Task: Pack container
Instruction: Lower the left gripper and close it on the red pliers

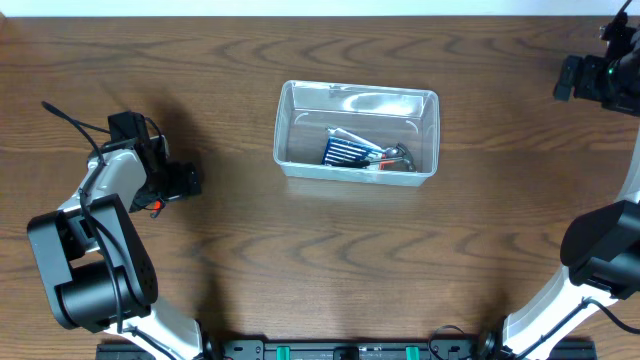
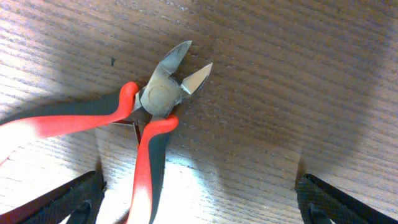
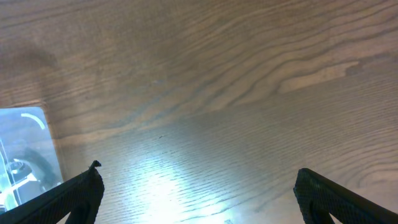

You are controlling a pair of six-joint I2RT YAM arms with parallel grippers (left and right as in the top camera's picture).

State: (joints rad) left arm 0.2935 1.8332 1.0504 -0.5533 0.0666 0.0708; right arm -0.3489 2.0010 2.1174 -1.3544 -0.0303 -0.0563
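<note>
The container (image 1: 357, 100) sits mid-bench, well apart from both arms. It already holds a small blue case (image 1: 347, 150) and a red-handled tool (image 1: 396, 156) lying together against its near wall. The left gripper (image 2: 199, 202) hovers low over the bench (image 1: 300, 260) with its fingers (image 2: 71, 202) spread wide and nothing between them. A pair of red-handled cutters (image 2: 157, 99) lies flat just ahead, blades slightly parted and handles splayed back toward the left finger. The step in hand looks like picking up these cutters. To do it well, the wrist should shift forward and toward the handles so that both fingers straddle the tool close to its pivot, where the handles run nearest each other. Pinching one handle alone would likely let the tool swing. The fingertips need to reach the wood before closing, since the handles lie low. The lift should then clear the container's rim, and the cutters should go down on the bare floor behind the tools already inside. The right gripper (image 3: 199, 186) hangs over bare bench with its fingers (image 3: 68, 199) spread and empty, a corner of the container just at the edge of its view. No brand, label or writing can be read anywhere; the blue case shows only pale stripes, too small to make out.
</note>
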